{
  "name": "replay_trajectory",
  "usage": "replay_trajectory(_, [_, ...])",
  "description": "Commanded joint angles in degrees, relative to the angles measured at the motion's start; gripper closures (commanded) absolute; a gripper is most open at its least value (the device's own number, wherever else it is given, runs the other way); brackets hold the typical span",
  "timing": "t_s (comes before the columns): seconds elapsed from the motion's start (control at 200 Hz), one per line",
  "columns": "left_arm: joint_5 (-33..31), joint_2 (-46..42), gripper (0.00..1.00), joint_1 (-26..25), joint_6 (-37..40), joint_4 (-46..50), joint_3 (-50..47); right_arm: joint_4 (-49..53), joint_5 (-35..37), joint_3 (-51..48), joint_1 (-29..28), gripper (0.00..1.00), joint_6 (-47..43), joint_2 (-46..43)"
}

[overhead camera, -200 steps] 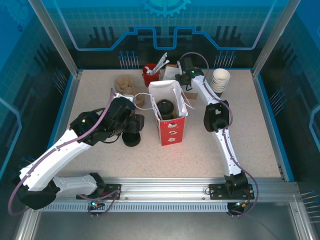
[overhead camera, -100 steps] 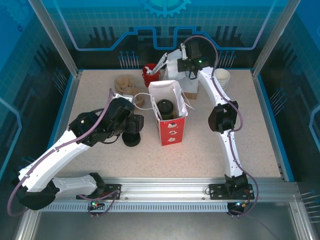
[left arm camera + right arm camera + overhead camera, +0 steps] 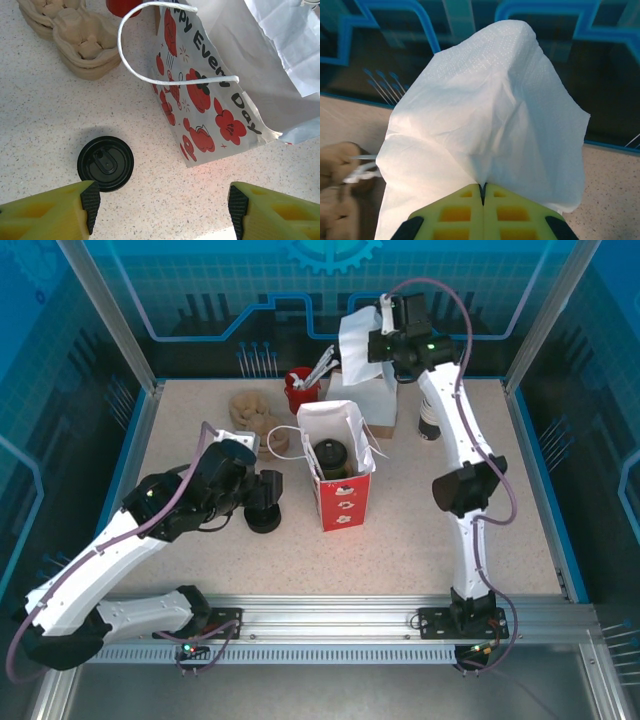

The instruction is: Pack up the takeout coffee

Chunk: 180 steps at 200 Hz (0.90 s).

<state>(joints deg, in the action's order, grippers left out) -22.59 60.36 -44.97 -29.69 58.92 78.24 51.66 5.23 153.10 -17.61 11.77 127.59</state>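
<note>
The takeout coffee [image 3: 331,457], a dark olive cup with a black top, stands inside the open red-and-white paper bag [image 3: 341,502] at mid-table. My left gripper [image 3: 265,492] hovers just left of the bag, open and holding nothing. In the left wrist view the left gripper [image 3: 162,206] looks down on bare table between a loose black lid [image 3: 105,163] and the bag [image 3: 210,95]. My right gripper [image 3: 384,338] is raised high at the back, shut on a white napkin [image 3: 358,348]. In the right wrist view the napkin [image 3: 485,115] fans out from the pinched right gripper [image 3: 483,188].
A black lid [image 3: 263,519] lies under my left gripper. Pulp cup carriers [image 3: 250,410] and a red tub of utensils [image 3: 300,392] sit behind the bag. A napkin stack [image 3: 374,405] stands below the raised napkin. A white cup stack [image 3: 428,425] is partly behind the right arm.
My right gripper has risen and swung back and right, lifting the white napkin off the stack. The left arm has drawn back slightly to the left, jaws a touch wider.
</note>
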Motion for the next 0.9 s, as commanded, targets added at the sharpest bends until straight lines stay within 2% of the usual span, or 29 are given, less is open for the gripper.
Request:
replay_trajectory(0.0, [1.54,-0.94,0.29,0.57,0.32,-2.80,-1.06,4.24,-3.52,1.09,-1.49,1.00,3.41,-5.85])
replay_trajectory(0.345, [4.76,-1.64,0.28,1.68,-1.36,-11.45,-4.07,6.82,-15.96,-7.11,-3.74,1.00,13.50,-19.35])
replay_trajectory(0.48, [6.36,-1.13,0.28,1.93,-1.50,-14.71,-5.06,4.64,-21.20,-13.07,-5.06,1.00,17.59,-24.54])
replay_trajectory(0.645, [7.52,0.10,0.28,2.06,-2.31,-17.12,-4.98,2.06,-26.90,-19.17,-4.12,1.00,23.07,-29.24])
replay_trajectory(0.785, [8.26,0.62,0.27,2.14,-3.07,-19.25,-5.24,-3.55,-34.71,-25.84,-4.18,1.00,27.79,-32.71])
replay_trajectory(0.895, [8.36,0.71,0.27,2.22,-3.35,-20.59,-5.64,-8.11,-37.11,-31.95,-5.14,1.00,30.57,-35.36])
